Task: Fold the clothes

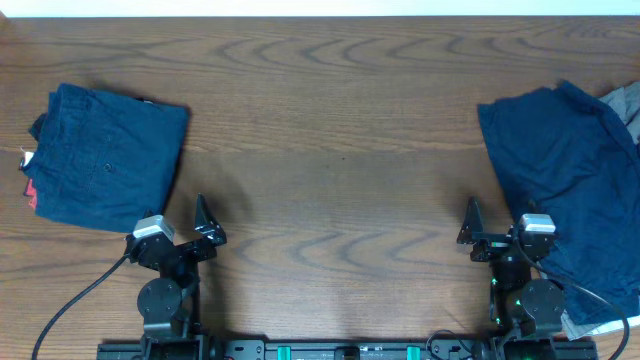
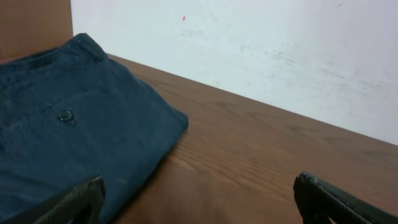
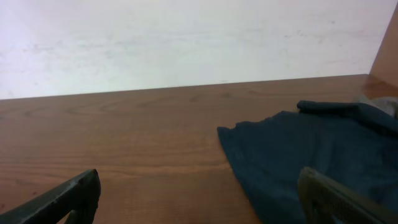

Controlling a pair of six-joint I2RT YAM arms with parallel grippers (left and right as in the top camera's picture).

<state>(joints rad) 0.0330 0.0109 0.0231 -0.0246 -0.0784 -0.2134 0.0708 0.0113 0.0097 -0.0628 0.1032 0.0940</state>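
Observation:
A folded dark navy garment (image 1: 105, 155) with a small buttoned pocket lies at the table's left side; it also shows in the left wrist view (image 2: 68, 137). An unfolded navy garment (image 1: 565, 190) lies spread at the right side and over the front right; it also shows in the right wrist view (image 3: 311, 152). My left gripper (image 1: 205, 232) is open and empty, just right of the folded garment's near corner. My right gripper (image 1: 470, 232) is open and empty, just left of the spread garment.
A grey cloth (image 1: 625, 100) peeks out behind the right garment, and a red-and-white bit (image 1: 28, 185) shows at the left garment's edge. The brown wooden table (image 1: 330, 140) meets a white wall at the back. Cables trail from both gripper cameras.

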